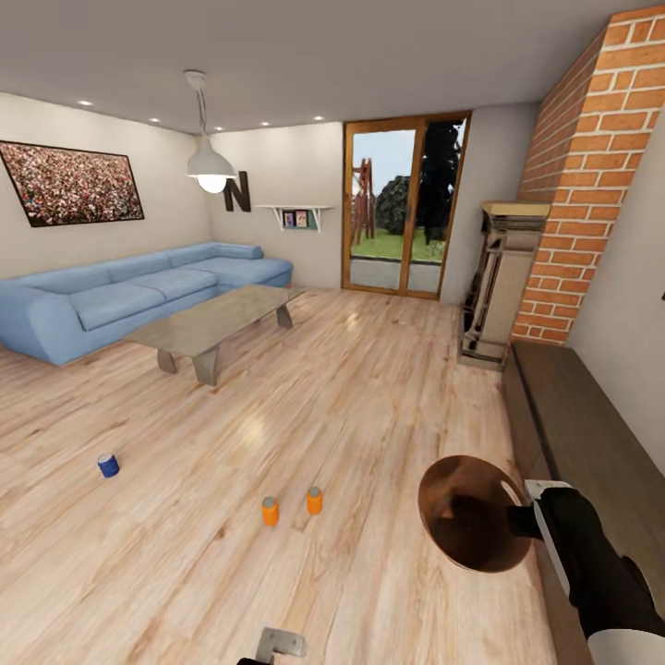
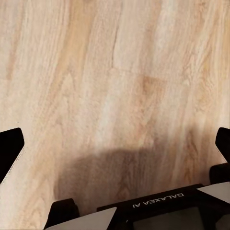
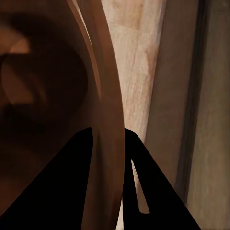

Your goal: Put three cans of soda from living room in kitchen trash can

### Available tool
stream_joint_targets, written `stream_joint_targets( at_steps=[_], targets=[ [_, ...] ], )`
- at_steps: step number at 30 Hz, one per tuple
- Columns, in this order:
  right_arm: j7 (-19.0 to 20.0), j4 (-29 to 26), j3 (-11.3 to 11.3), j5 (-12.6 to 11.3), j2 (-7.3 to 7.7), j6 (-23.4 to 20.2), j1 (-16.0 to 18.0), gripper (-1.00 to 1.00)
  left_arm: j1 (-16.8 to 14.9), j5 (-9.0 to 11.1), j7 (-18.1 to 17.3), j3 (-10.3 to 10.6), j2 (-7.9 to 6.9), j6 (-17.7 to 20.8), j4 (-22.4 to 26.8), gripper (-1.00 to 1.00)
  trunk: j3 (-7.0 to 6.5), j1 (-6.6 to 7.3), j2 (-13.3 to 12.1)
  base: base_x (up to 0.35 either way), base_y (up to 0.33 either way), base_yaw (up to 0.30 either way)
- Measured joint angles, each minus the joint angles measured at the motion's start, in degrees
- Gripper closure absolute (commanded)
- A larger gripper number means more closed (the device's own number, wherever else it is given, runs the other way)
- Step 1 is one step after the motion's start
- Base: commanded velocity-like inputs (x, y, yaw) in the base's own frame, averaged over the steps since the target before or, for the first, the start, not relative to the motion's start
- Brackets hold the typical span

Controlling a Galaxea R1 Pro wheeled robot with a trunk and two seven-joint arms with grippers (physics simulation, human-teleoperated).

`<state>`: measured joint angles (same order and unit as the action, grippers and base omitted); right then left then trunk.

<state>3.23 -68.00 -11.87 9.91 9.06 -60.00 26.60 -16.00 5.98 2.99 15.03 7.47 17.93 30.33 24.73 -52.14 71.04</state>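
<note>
**Orange cans at eleven o'clock, bin already in hand**

Orange, twice over: two cans of soda (image 1: pixel 269 511) (image 1: pixel 314 501) standing upright on the wood floor (image 1: pixel 369 388), close together but apart, long axes vertical. Blue-sided third can (image 1: pixel 108 465) upright as well, well apart from the pair, out toward ten o'clock, short of the glass tabletop (image 1: pixel 217 319) and the blue sofa (image 1: pixel 129 296).

Right end effector (image 1: pixel 519 519) clamped on the rim of the tash can (image 1: pixel 471 517) — fingers (image 3: pixel 57 191) astride the bin wall in the right wrist view, one inside, one outside. Bin carried roughly upright, dark brown mouth turned upward, held off the floor at about two o'clock from the robot, beside the dark low ledge (image 1: pixel 591 434) under the brick fireplace (image 1: pixel 591 157).

Left end effector (image 2: pixel 115 158) spread wide, holding nothing, aimed down at bare boards; a pale bit of it at six o'clock in the head view.

From the left end effector, orange pair lying ahead at roughly twelve, nearer than from the bin-laden right — so, by judgement, a job for the left arm: forward, down, side-on grasp across the upright cylinder.
</note>
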Motion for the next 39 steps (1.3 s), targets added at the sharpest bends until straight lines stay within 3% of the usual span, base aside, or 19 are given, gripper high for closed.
stream_joint_targets(
  at_steps=[15,39],
  targets=[
    [0.0,-0.2,0.0,-0.3,0.00,0.0,0.0,1.00,0.0,0.0,0.0,0.0,0.00,-0.1,0.0,-1.00,0.00,0.00,0.0,0.342,-0.014,-0.008],
    [0.1,-0.2,0.1,0.0,-0.10,0.0,0.0,1.00,0.0,0.0,0.0,0.0,0.00,-0.1,0.0,-1.00,0.59,0.00,0.0,0.328,-0.142,-0.075]
  ],
)
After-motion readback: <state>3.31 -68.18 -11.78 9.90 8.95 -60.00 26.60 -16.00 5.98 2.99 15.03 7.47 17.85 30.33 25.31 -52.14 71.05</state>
